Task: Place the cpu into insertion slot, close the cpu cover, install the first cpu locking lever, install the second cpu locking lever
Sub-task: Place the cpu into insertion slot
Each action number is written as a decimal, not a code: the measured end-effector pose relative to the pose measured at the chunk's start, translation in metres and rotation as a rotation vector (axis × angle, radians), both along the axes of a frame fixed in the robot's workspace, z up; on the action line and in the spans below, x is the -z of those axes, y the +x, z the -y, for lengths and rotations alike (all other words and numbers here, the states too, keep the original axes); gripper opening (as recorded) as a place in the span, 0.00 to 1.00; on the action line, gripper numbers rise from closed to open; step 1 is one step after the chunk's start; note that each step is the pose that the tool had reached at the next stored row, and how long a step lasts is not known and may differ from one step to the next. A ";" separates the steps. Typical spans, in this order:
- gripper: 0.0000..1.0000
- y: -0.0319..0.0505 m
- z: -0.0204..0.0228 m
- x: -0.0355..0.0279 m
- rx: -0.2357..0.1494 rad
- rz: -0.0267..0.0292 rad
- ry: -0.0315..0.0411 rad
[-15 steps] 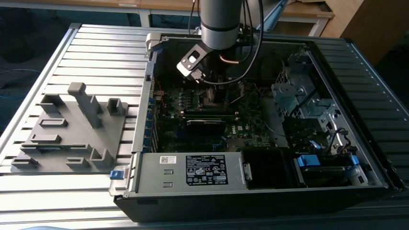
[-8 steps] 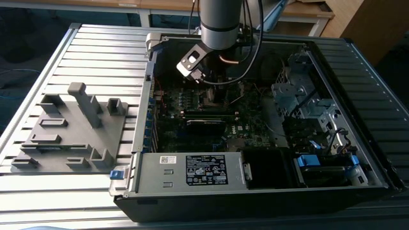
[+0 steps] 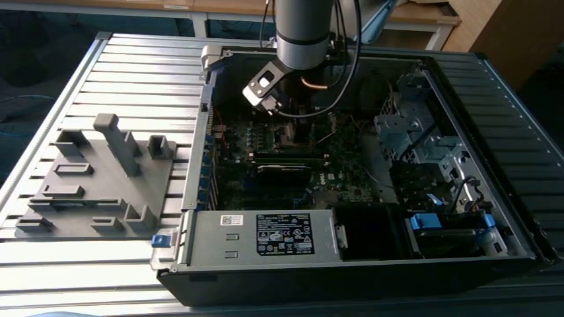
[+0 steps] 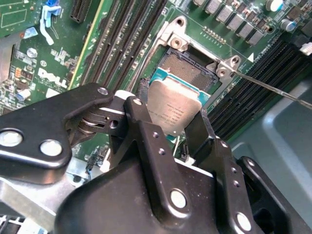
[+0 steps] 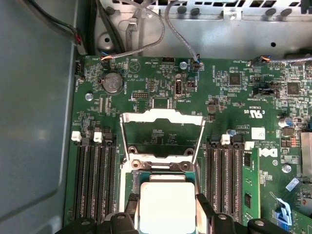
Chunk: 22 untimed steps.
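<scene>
As the fingers [image 4: 145,131] grip the cpu [image 4: 175,109] over the insertion slot [image 4: 183,68], its print is illegible.

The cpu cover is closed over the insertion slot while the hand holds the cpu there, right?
Not closed: the cpu cover stands open, swung up off the insertion slot, in the first wrist view. The hand does hold the cpu there.

- The cpu [image 4: 171,108]: dull silver-grey metal face, smooth, with a faint sheen.
- The cpu cover [image 5: 162,116]: bare silvery metal frame, bright and reflective.
- The insertion slot [image 4: 184,68]: dark, finely grained matt bed inside a thin silvery metal rim.
- The fingers [image 4: 146,141]: smooth matt black, dotted with shiny metal screw heads.
- The motherboard [image 5: 234,102]: glossy green board.
- The desk [image 3: 132,66]: ribbed grey metal, satin finish.
</scene>
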State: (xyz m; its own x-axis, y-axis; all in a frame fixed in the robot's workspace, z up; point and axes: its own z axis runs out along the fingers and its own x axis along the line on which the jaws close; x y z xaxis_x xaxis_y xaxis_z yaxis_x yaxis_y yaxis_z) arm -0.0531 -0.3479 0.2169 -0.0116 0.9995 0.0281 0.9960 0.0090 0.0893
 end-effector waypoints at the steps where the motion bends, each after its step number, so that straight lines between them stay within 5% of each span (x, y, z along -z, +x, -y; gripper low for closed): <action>1: 0.54 0.0000 0.0000 0.0000 0.004 -0.0001 -0.0001; 22: 0.54 -0.0052 -0.0007 0.0051 0.010 0.0003 0.0003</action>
State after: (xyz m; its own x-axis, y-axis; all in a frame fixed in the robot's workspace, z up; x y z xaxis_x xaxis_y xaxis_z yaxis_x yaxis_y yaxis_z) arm -0.0584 -0.3473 0.2118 -0.0017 0.9996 0.0284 0.9960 -0.0009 0.0895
